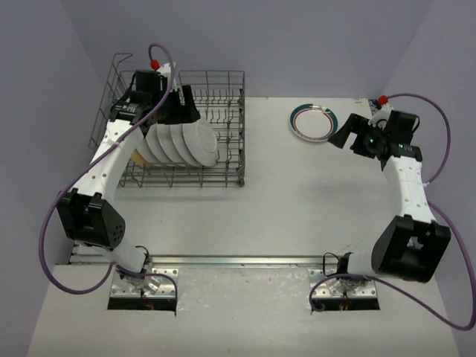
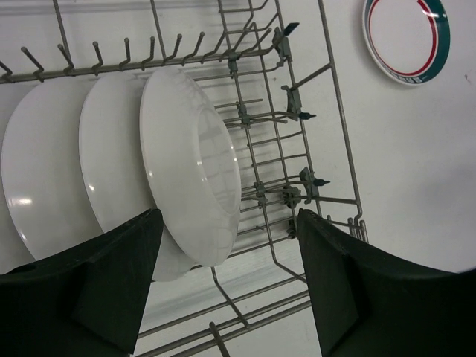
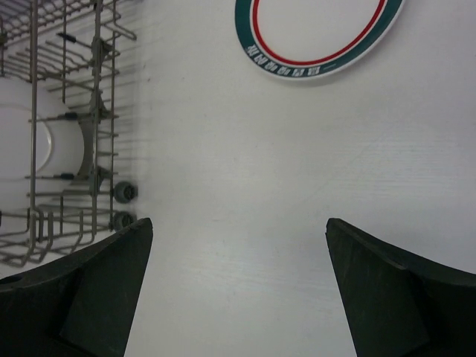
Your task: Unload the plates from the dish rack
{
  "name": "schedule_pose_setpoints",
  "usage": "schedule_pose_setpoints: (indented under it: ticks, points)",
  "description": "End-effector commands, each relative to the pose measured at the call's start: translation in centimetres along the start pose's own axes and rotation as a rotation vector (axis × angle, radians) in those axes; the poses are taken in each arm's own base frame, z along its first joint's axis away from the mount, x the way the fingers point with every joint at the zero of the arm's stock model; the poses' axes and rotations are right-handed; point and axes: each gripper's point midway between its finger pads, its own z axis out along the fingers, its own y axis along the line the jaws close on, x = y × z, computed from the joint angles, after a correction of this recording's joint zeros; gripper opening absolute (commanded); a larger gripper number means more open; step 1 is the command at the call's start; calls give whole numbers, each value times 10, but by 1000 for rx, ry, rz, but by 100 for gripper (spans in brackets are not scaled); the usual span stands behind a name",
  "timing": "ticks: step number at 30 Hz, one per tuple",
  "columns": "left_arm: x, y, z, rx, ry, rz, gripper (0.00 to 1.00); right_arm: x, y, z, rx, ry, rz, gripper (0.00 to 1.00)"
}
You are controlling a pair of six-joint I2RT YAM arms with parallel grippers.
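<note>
The grey wire dish rack (image 1: 223, 82) stands at the far left. Several white-backed plates (image 1: 186, 141) stand upright in a row in it, and a tan edge (image 1: 140, 155) shows at the row's left end. My left gripper (image 1: 182, 106) is open above the rack. In the left wrist view (image 2: 229, 219) its jaws straddle the rim of the nearest plate (image 2: 186, 156) without touching it. One teal-and-red-rimmed plate (image 1: 311, 121) lies face up on the table at the far right. My right gripper (image 1: 340, 138) is open and empty just beside it, over bare table (image 3: 238, 223).
The rack's raised wire handle (image 1: 119, 59) is at its far left corner. Its right end (image 2: 297, 149) holds only tines. The rimmed plate (image 3: 320, 37) and the rack's side (image 3: 67, 111) show in the right wrist view. Purple cables loop beside both arms.
</note>
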Motion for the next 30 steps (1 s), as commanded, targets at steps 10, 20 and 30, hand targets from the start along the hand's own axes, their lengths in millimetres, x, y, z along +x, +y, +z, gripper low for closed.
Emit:
schedule_pose_setpoints:
  ticks: [10, 20, 30]
  points:
    - [3, 20, 40, 46, 24, -155, 71, 53, 33, -54, -120, 13, -193, 99]
    - [14, 39, 51, 13, 32, -200, 71, 60, 38, -54, -151, 34, -165, 99]
    - [38, 34, 69, 77, 89, -249, 64, 61, 36, -52, -149, 38, -152, 99]
